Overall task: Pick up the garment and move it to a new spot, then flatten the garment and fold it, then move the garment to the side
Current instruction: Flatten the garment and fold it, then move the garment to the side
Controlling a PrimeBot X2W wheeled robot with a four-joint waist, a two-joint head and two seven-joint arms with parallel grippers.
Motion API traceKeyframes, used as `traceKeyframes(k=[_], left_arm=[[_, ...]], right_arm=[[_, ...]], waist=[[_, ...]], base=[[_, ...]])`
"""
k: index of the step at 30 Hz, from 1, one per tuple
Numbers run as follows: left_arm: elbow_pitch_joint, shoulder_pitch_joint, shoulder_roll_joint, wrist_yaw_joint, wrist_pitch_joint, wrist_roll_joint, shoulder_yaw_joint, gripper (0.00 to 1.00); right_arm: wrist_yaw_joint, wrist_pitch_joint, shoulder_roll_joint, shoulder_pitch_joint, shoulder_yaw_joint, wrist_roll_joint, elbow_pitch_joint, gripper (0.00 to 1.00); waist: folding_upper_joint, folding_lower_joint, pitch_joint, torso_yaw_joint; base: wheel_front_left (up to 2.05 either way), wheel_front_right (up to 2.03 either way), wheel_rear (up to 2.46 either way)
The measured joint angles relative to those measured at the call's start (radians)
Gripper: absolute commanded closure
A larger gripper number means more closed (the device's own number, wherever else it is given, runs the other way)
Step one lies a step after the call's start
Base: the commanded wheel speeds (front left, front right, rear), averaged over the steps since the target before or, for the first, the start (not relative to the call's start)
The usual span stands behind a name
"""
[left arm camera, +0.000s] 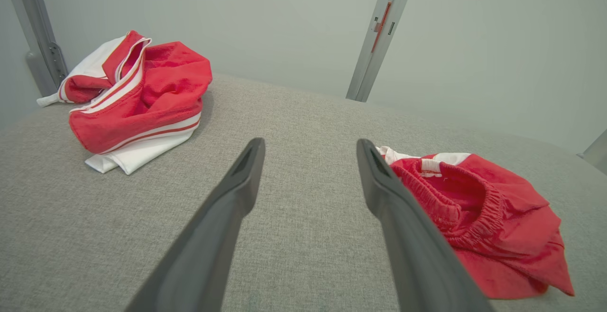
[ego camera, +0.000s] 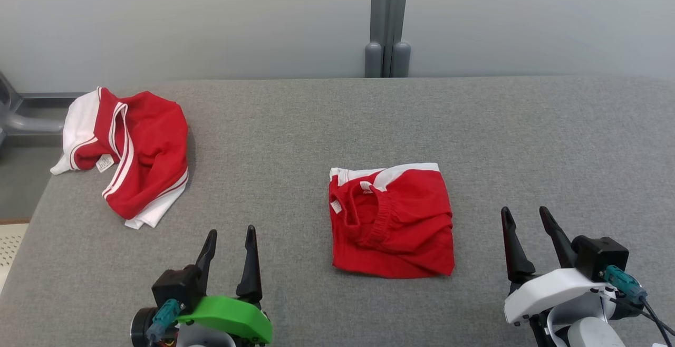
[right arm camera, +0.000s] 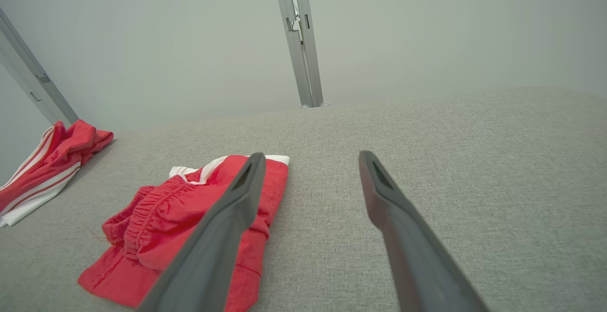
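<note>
Your left gripper (ego camera: 230, 232) and right gripper (ego camera: 524, 212) — both spread wide, empty — flank the folded red-and-white cloth garment (ego camera: 393, 223) on the grey fabric tabletop (ego camera: 501, 136); a crumpled red-and-white striped garment (ego camera: 142, 152) lies well to its far left.

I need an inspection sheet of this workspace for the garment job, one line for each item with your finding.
Surface: grey fabric table, bare around the garments.
Job's things: folded red shorts flat at the centre; crumpled red-and-white garment at the far left edge.
Clutter: nothing seen.
Grippers: left gripper and right gripper open, empty, either side of the shorts, touching neither garment.
Cables: dark cable with a teal plug at the right wrist, clear of the cloth.
Surroundings: pale wall, grey metal post behind.
</note>
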State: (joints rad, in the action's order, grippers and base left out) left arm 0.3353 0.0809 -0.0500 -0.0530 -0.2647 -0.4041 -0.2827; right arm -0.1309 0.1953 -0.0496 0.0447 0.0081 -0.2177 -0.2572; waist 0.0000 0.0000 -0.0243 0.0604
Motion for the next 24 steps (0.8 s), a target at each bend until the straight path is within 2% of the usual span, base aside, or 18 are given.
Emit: traceKeyframes(k=[9,14,17,24], left_arm=[[0.005,0.0,0.0,-0.001,0.0,0.0,-0.003,0.0],[0.006,0.001,0.0,-0.001,0.0,0.0,-0.002,0.0],[0.004,0.001,0.0,-0.002,0.0,-0.002,0.0,0.0],[0.005,0.003,0.0,-0.001,0.0,-0.007,0.01,0.0]], right_arm=[[0.0,-0.006,0.0,0.0,-0.002,0.004,-0.005,0.0],[0.0,-0.047,0.0,0.001,-0.016,0.012,-0.021,0.0],[0.0,-0.095,0.001,0.017,-0.026,0.013,-0.029,0.0],[0.0,-0.296,0.0,0.143,-0.065,0.035,-0.041,0.0]], waist=[[0.0,0.0,0.001,0.003],[0.0,0.0,0.004,0.012],[0.0,0.0,0.006,0.021],[0.0,0.0,0.017,0.048]], base=[[0.0,0.0,0.0],[0.0,0.0,0.0],[0.0,0.0,0.0],[0.0,0.0,0.0]])
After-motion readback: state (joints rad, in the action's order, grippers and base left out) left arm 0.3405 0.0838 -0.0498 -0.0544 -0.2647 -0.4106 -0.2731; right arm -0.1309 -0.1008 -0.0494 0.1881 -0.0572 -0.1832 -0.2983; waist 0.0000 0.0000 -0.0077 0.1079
